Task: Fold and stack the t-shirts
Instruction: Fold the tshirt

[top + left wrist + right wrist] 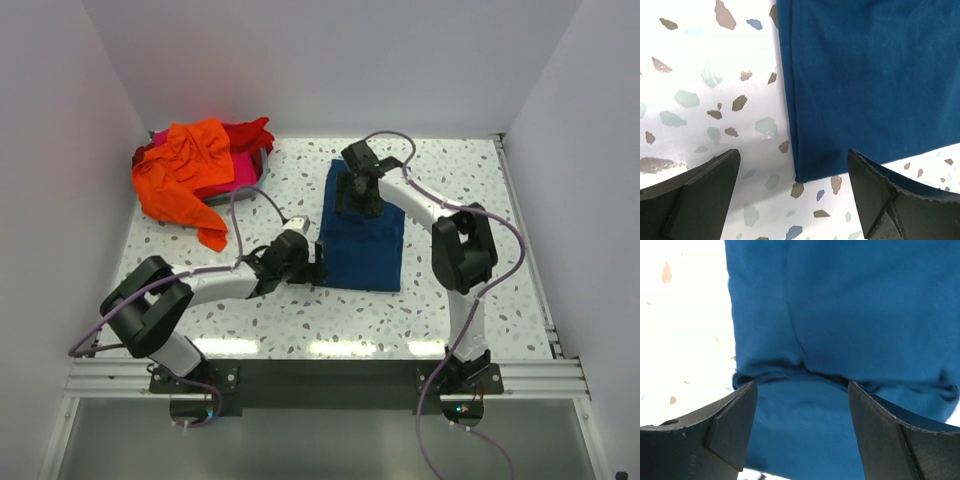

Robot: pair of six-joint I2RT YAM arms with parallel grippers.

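A navy blue t-shirt (362, 240) lies folded into a rectangle in the middle of the table. My left gripper (318, 262) is open at the shirt's near left corner (805, 170), which lies between the spread fingers without touching them. My right gripper (352, 200) hovers open over the shirt's far part, where a fold edge (805, 371) runs across between the two fingers. The orange t-shirt (185, 175) is heaped at the back left over the red (255, 135) and magenta pink (240, 175) ones.
White walls close the table at the back and both sides. The heap at the back left sits partly in a dark container (262, 165). The terrazzo tabletop (470, 170) shows bare to the right of the navy shirt.
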